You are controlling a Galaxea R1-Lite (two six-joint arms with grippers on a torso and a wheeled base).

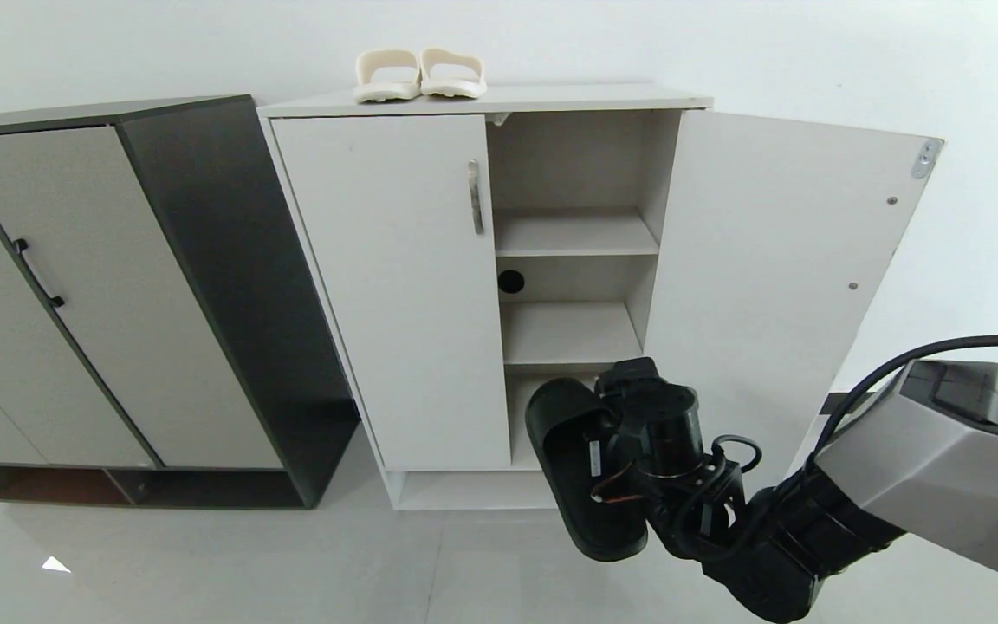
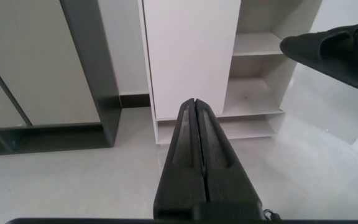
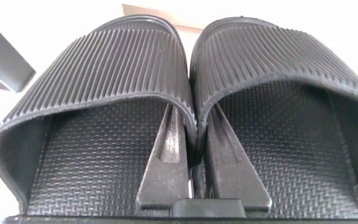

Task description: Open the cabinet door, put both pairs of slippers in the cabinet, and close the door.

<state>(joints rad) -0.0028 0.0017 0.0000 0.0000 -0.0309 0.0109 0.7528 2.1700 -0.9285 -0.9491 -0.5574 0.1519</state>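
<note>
**Cabinet.** The white two-door laminate cabinet [image 1: 551,98] stands on the pale grey floor [image 1: 291,563] against the wall. Its left-hand door [image 1: 395,295], fitted with a vertical metal bar handle [image 1: 475,197], is shut. The right-hand door [image 1: 767,277] is swung fully open. The open half shows an upper shelf [image 1: 575,234], a middle shelf [image 1: 570,334] and a bottom compartment [image 1: 542,407]. A round hole [image 1: 511,281] sits in the back panel between the two shelves.

**Slippers.** The pair of cream moulded slide slippers [image 1: 419,74] lies side by side on the cabinet top, above the shut door. The pair of black ribbed rubber slide slippers [image 1: 577,468] is held off the floor, just in front of the bottom compartment and outside the cabinet.

**Right gripper.** The right gripper [image 3: 194,134] carries the black pair. One of its fingers [image 3: 165,162] sits inside each slipper. The two adjoining strap walls are pinched together between them.

**Left gripper.** The left gripper [image 2: 196,102] hangs above the floor and points toward the foot of the shut door. Its fingers [image 2: 182,149] are pressed flat against each other with nothing between them. The black pair appears beyond it, beside the open compartments.

**Surroundings.** A dark grey cabinet [image 1: 230,260] stands just beside the white one, on the robot's left. It has a light grey door [image 1: 66,286] and a black handle [image 1: 37,273].
</note>
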